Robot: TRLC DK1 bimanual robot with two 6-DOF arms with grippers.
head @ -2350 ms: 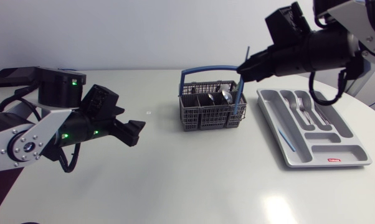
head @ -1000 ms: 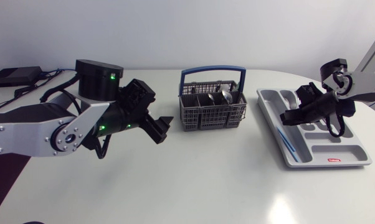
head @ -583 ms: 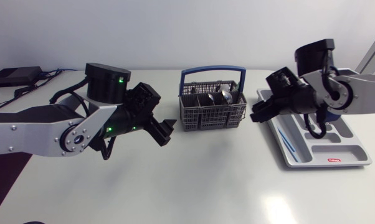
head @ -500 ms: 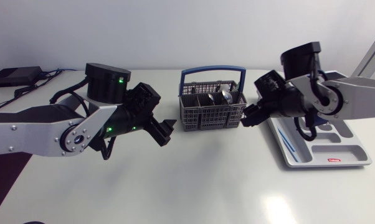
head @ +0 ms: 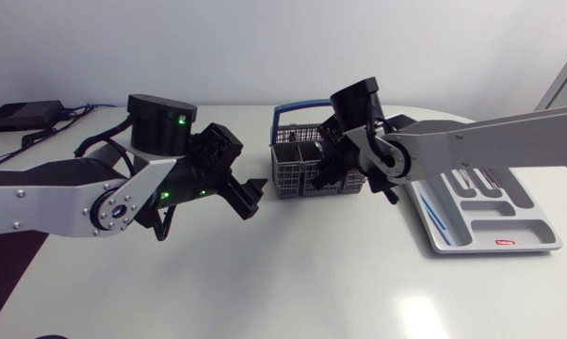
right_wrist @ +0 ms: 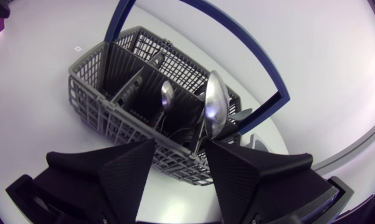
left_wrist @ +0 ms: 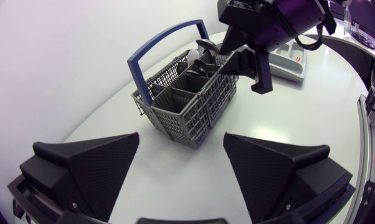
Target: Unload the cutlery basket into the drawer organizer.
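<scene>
The grey cutlery basket [head: 298, 174] with a blue handle stands mid-table. Spoons [right_wrist: 213, 111] stand in its right-hand compartments. My right gripper [head: 343, 169] hangs over that end of the basket, open, its fingers [right_wrist: 125, 174] just above the near wall, with the spoons ahead of the gap and nothing held. My left gripper [head: 251, 198] hovers open to the left of the basket [left_wrist: 187, 109], apart from it. From the left wrist, the right gripper [left_wrist: 250, 71] shows at the basket's far end. The grey drawer organizer [head: 491, 235] lies at the right with cutlery in its slots.
Two thin blue sticks lie in the organizer's left slot. My right arm [head: 472, 141] spans above the organizer's far end. A black box [head: 20, 115] with cables sits at the far left corner. Bare white tabletop fills the front.
My right arm has swung left from the organizer to the basket, and its gripper now hangs over the spoons. My left arm has held its place beside the basket over the last half second.
</scene>
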